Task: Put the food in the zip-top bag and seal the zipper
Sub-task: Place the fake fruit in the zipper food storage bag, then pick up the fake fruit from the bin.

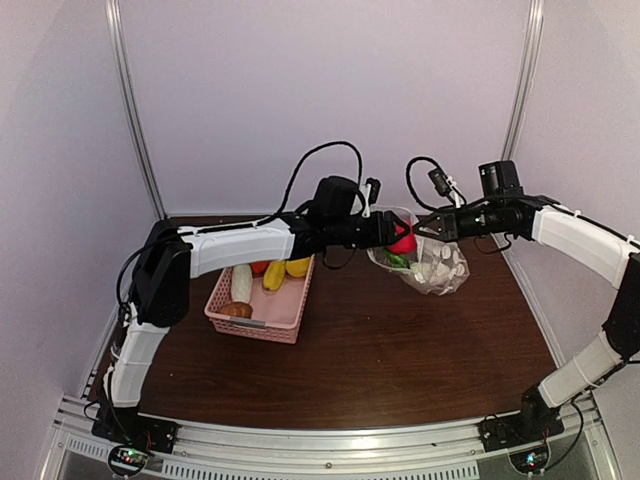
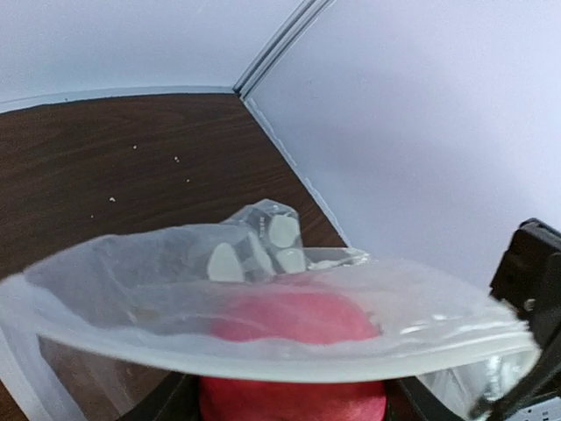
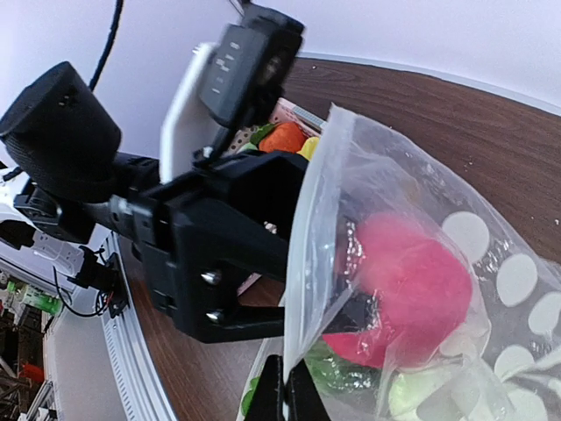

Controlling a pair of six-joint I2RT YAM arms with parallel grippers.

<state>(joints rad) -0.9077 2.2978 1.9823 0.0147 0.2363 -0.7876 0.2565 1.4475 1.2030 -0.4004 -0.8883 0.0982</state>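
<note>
Left gripper pinches 1 red fruit inside 1 zip-top bag; right gripper pinches its rim. 1 pink basket at 9 o'clock.

Clear bag with white dots holds a red fruit and a green piece. Pink basket: yellow, white, brown food. Dark brown wood-grain table.

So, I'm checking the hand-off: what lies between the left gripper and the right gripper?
The red toy fruit, held in the left gripper's fingers, and the zip-top bag's rim pinched by the right gripper; the top view shows it.
</note>
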